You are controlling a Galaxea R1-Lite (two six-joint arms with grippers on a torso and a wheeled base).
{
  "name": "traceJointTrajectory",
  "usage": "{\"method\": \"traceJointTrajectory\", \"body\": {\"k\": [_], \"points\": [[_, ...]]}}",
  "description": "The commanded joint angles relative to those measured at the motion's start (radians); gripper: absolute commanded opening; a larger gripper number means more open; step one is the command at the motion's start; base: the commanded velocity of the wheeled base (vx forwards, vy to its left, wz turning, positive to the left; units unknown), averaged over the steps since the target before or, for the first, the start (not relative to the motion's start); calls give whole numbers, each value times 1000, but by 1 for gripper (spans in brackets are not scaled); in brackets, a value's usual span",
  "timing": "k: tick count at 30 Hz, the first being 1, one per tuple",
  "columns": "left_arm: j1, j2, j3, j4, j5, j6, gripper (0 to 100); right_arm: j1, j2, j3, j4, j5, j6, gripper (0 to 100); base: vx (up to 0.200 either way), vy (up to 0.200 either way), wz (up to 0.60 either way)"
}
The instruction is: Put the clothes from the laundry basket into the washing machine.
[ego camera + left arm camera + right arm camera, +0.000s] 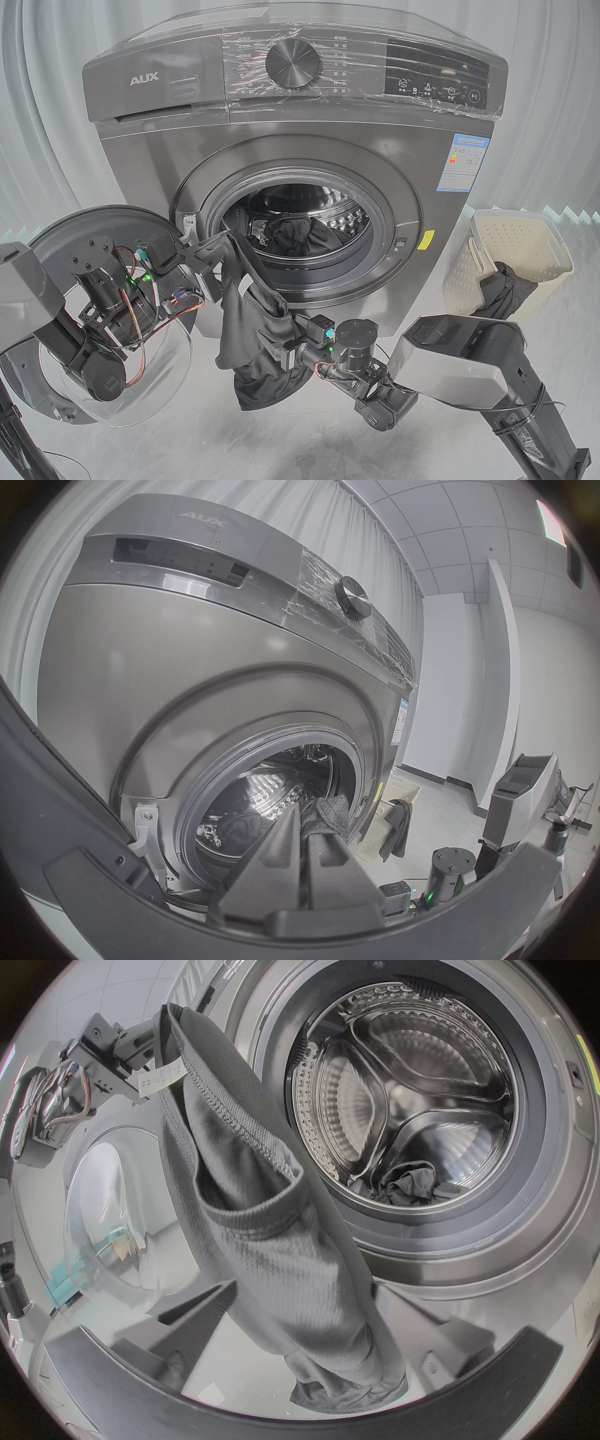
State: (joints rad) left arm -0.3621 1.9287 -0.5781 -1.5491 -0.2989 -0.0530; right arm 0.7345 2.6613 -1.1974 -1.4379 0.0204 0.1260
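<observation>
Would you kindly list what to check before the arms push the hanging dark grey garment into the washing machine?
1. Round glass door swung open: ok.
2. Left gripper shut on the dark grey knitted garment's top edge: ok.
3. Right gripper gripping the garment: not ok; open, fingers either side of the lower part.
4. Garment inside the steel drum: not ok; it hangs outside the opening.
5. Room in the drum: ok; one crumpled black garment lies at the bottom.
6. Cream perforated laundry basket emptied: not ok; a dark cloth hangs over its rim.

The garment (pixel 256 325) is dark grey, the washing machine (pixel 156 162) silver-grey, the laundry basket (pixel 528 250) cream.
</observation>
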Motion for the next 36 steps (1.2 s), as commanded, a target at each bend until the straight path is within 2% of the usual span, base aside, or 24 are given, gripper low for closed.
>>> {"method": "traceJointTrajectory", "body": {"k": [1,7,10,16,21,23,25,30,36], "points": [[2,1,3,0,0,-2,0,6,23,-17,-18,-2,1,0,0,0,0],[11,4,6,0,0,-4,0,3,8,24,-62,-4,1,0,0,0,0],[12,4,6,0,0,-5,0,3,-69,124,-96,-23,6,0,0,0,0],[15,1,6,0,0,-7,0,-13,-271,315,-92,-27,7,0,0,0,0],[14,-30,17,0,-2,-10,0,-41,-485,469,-79,-82,6,0,0,0,0],[14,-47,20,0,-3,-16,0,-50,-558,529,-79,-86,7,0,0,0,0],[14,-54,21,0,-3,-19,0,-50,-584,546,-79,-86,9,0,0,0,0],[15,-109,67,0,-14,-68,0,-67,-722,630,-82,-89,14,0,0,0,0],[14,-159,103,1,-17,-62,0,-76,-847,740,-84,-86,14,0,0,0,0]]}}
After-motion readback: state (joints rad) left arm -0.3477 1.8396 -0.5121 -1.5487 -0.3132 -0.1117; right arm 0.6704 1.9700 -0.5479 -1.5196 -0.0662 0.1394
